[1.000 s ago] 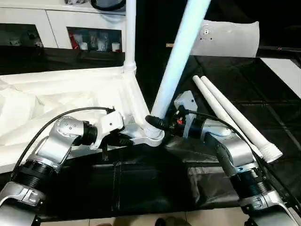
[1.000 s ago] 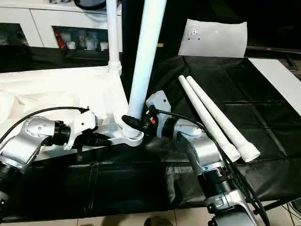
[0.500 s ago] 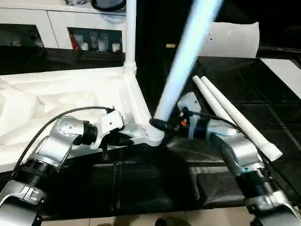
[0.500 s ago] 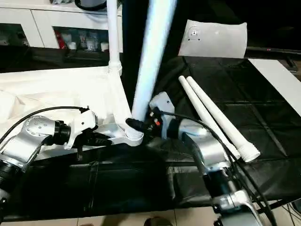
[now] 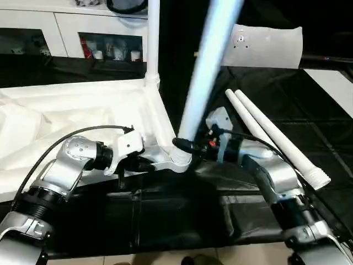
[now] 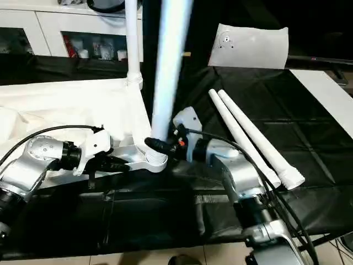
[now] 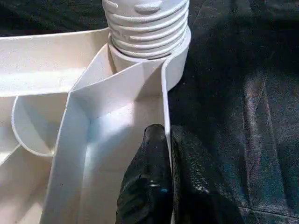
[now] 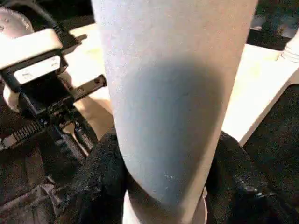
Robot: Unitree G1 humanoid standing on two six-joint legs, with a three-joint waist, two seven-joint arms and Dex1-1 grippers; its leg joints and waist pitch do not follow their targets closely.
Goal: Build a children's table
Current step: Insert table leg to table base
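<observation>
The white tabletop (image 5: 83, 105) lies upside down on the left, ribbed underside up. One leg (image 5: 153, 38) stands upright in its far corner socket. At the near corner socket (image 5: 180, 161) a second leg (image 5: 207, 66) rises, leaning slightly right, with its threaded end (image 7: 147, 23) sitting in the socket. My right gripper (image 5: 185, 144) is shut on this leg just above the socket, its fingers (image 8: 100, 177) on both sides of it. My left gripper (image 5: 146, 164) is shut on the tabletop's rim beside that socket, with one finger (image 7: 149, 186) against the rim wall. Two loose legs (image 5: 276, 138) lie on the right.
A black cloth (image 5: 176, 210) covers the work surface up to its front edge. A white cabinet (image 5: 66, 27) with dark compartments stands behind. A white pillow-like slab (image 5: 270, 47) leans at the back right. A white board (image 5: 336, 83) lies at the far right.
The leg in my right gripper tipped further right, then swung back and now stands more upright in the socket. My right forearm shifted with it. The left arm stayed still.
</observation>
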